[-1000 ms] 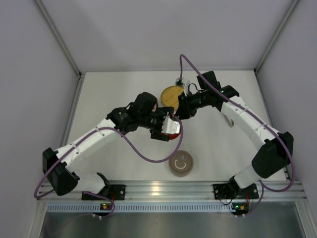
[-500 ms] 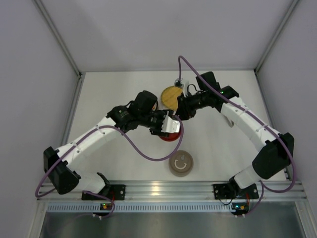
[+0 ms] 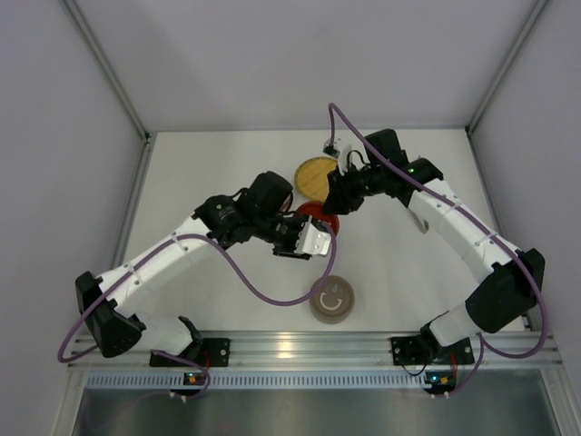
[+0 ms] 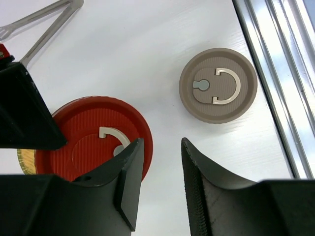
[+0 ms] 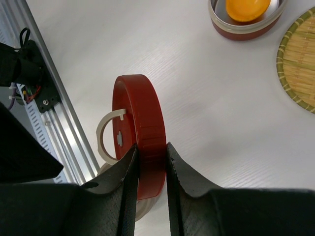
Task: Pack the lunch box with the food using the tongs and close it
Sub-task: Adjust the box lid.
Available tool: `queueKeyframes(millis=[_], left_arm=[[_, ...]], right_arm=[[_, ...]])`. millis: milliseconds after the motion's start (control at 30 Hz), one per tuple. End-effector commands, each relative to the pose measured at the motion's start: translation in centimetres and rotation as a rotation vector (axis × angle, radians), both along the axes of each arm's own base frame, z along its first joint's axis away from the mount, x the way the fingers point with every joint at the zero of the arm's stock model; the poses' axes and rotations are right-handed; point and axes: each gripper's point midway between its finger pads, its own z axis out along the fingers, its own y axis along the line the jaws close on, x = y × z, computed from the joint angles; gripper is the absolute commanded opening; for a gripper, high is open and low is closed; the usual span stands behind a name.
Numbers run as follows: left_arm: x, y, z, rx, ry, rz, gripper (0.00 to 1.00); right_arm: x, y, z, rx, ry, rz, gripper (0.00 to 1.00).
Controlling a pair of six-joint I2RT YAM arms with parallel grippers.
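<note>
My right gripper (image 5: 151, 146) (image 3: 332, 205) is shut on the red lid (image 5: 140, 118) (image 3: 317, 216) (image 4: 83, 142), pinching it across its thickness near the rim. The open red lunch box (image 5: 244, 25) lies beyond it on the table and holds the orange-yellow ball of food (image 5: 246, 7). My left gripper (image 4: 161, 142) (image 3: 311, 243) hovers beside the red lid, open, with bare table between its fingers. The silver tongs (image 4: 47, 19) lie on the table, at the top left of the left wrist view. The top view hides the lunch box and the tongs under the arms.
A brown round lid (image 3: 331, 300) (image 4: 218, 84) with a pale ring handle lies near the front rail (image 3: 290, 345). The woven yellow plate (image 3: 314, 175) (image 5: 300, 64) sits behind the grippers. Walls close off the table at the back and on both sides.
The left jaws have narrowed. The red lid, which showed under the left gripper, now shows higher up, by the right gripper. The right arm has barely shifted.
</note>
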Motion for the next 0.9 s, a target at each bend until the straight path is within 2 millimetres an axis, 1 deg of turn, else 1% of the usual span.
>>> queueKeyframes(millis=[0,33,67,100,133,167,233,300,333,367,400,433,500,700,867], left_arm=[[-1.7,0.6,1.8,-0.037,-0.018,-0.022,0.42],[-0.7,0.3,2.5,-0.064,-0.061,0.012,0.44],[-0.3,0.3,2.7,-0.078,-0.079,0.036,0.47],[0.1,0.4,3.6,-0.110,-0.093,0.078,0.52],[1.2,0.8,3.4,-0.109,-0.121,0.149,0.64],[2.1,0.3,4.5,-0.160,-0.153,0.191,0.68],[2.8,0.8,4.9,-0.176,-0.196,0.234,0.74],[3.6,1.3,4.4,-0.140,-0.250,0.259,0.75],[3.5,1.3,4.2,-0.120,-0.276,0.253,0.74],[4.0,1.7,3.6,-0.090,-0.308,0.277,0.74],[4.0,1.5,3.8,-0.093,-0.345,0.261,0.73],[4.1,1.5,3.8,-0.093,-0.365,0.257,0.73],[4.1,1.5,3.5,-0.078,-0.402,0.235,0.72],[3.1,1.2,2.5,-0.044,-0.400,0.146,0.66],[3.4,1.2,1.6,-0.005,-0.404,0.139,0.61]], right_arm=[[1.2,0.6,4.2,0.066,-0.145,-0.014,0.00],[1.2,0.6,4.2,0.069,-0.142,-0.014,0.00],[1.1,0.7,4.2,0.070,-0.138,-0.014,0.00],[1.2,0.7,4.1,0.071,-0.131,-0.015,0.00],[1.0,0.8,3.9,0.075,-0.116,-0.013,0.00],[0.9,0.9,3.9,0.079,-0.108,-0.011,0.00],[0.7,1.2,3.5,0.091,-0.072,-0.005,0.00],[0.7,1.5,3.2,0.105,-0.033,-0.001,0.00],[0.1,1.9,3.3,0.131,0.006,0.017,0.00],[0.1,2.0,3.3,0.146,0.027,0.023,0.00],[0.2,2.3,3.1,0.157,0.040,0.036,0.00],[-0.1,2.5,3.1,0.179,0.093,0.024,0.00],[-0.6,2.8,3.4,0.215,0.129,0.051,0.00],[-0.9,3.2,3.7,0.252,0.158,0.076,0.00],[-1.5,3.2,3.9,0.272,0.173,0.098,0.00]])
